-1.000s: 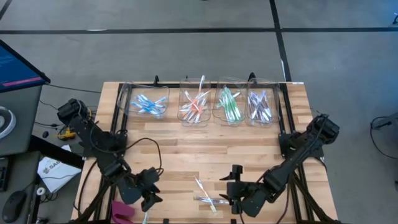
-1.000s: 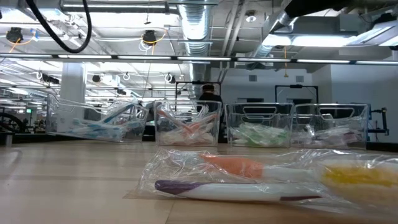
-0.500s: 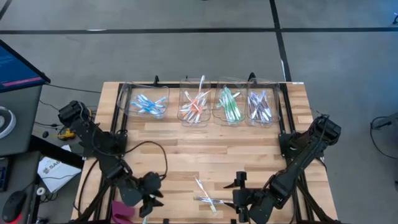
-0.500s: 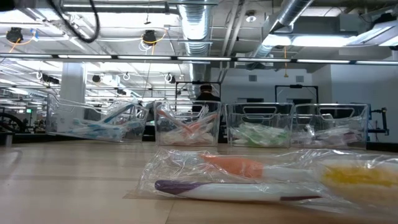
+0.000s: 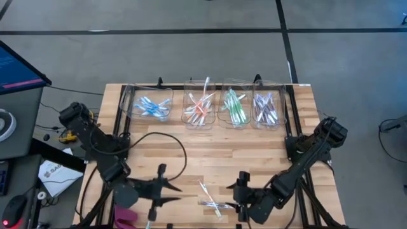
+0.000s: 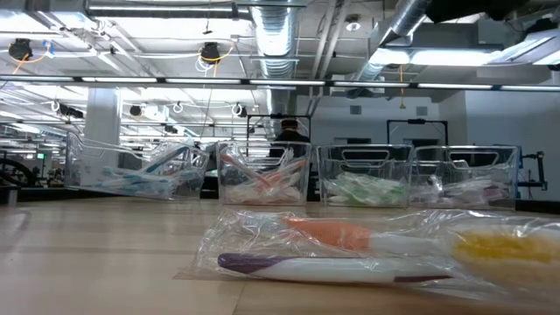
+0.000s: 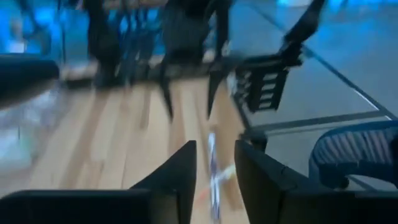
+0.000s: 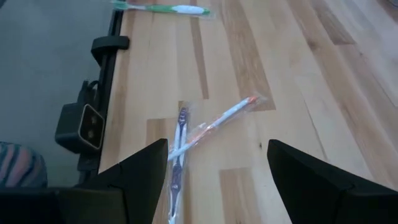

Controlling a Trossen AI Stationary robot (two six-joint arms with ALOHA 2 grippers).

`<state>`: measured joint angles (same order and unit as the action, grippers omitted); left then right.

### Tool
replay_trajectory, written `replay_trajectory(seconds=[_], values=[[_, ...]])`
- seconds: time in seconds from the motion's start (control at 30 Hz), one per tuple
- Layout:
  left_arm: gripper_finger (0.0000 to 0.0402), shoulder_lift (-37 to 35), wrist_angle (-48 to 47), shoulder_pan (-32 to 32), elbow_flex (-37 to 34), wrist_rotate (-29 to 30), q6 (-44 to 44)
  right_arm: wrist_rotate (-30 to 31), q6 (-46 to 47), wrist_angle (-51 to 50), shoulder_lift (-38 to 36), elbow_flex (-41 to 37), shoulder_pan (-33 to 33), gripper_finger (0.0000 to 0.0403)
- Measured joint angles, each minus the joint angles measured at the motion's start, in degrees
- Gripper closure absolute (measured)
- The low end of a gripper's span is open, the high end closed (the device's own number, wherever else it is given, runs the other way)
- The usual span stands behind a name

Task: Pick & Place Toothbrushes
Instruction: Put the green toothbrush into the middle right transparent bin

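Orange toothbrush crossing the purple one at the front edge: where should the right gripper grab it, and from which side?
Grip the orange toothbrush mid-handle, on the stretch clear of the purple toothbrush. It lies flat on the table, so the right gripper should probably come straight down, jaws across the slim shaft.

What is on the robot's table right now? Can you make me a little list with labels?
table: wooden top
bins: four clear bins in a row along the far edge
in the bins: toothbrushes sorted by colour: blue, orange-red, green, purple
loose toothbrushes: a few wrapped ones near the front edge, two crossing
left gripper: front left, fingers partly apart
right gripper: low beside the loose ones, fingers wide open, holding nothing
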<state>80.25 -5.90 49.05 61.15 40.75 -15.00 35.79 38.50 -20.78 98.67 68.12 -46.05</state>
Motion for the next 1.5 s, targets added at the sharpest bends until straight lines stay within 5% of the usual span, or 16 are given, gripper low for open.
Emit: replay_trajectory(seconds=[0.2, 0.53, 0.67, 1.03, 1.5], values=[[0.0315, 0.85, -4.49, 0.83, 8.59, -0.15, 5.51, -0.36, -0.7, -0.24, 0.0, 0.0, 0.0, 0.0133], [0.0315, 3.42, -20.03, 4.12, 6.58, -10.38, -15.95, -0.48, -3.1, -2.69, 0.0, 0.0, 0.47, 0.0133], [0.0315, 4.15, -24.94, 4.78, 2.17, -18.92, -34.75, -0.48, -3.1, -4.23, 0.0, 0.0, 1.57, 0.0133], [0.0315, 4.17, -24.46, 4.53, -12.24, -29.04, -90.03, -0.46, -3.1, -4.33, 0.0, 0.0, 3.97, 0.0133], [0.0315, 6.84, -19.59, 4.36, -13.15, -29.69, -90.43, -0.44, -3.08, -4.09, 0.0, 0.0, 4.07, 0.0133]])
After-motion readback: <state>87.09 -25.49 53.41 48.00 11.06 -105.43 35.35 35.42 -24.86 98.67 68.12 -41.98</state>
